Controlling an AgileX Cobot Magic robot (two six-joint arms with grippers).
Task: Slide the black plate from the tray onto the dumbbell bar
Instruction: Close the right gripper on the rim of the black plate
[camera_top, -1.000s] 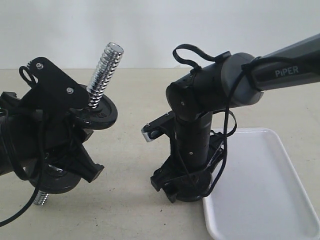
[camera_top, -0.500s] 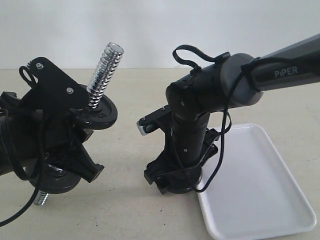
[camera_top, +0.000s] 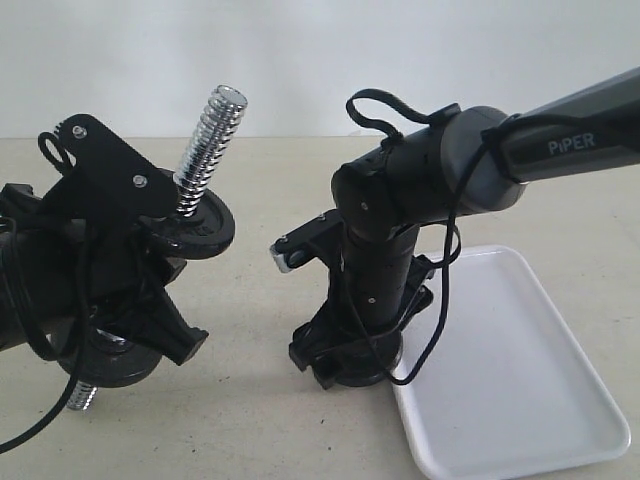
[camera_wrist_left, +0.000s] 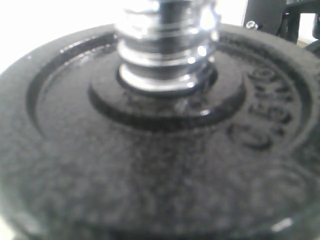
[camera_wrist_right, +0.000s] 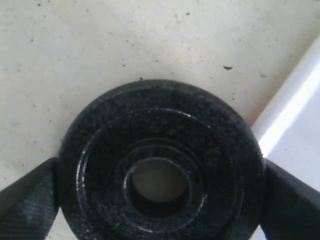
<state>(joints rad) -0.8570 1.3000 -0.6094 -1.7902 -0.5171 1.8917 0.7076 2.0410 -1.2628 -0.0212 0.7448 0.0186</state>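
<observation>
- Exterior: grips the tilted dumbbell bar with the left tool at left, the grip itself lost in black clutter; clamps the black plate in the right tool at lower centre, mostly hidden, just left of the tray.
- Left wrist: only a blurred black disc on the threaded bar; tool unseen.
- Right wrist: black plate pinched between two fingers, cut off at the lower corners.

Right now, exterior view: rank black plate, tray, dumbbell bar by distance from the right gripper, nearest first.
1. black plate, held in the right gripper.
2. tray, just beside it on the right.
3. dumbbell bar, far left.
</observation>
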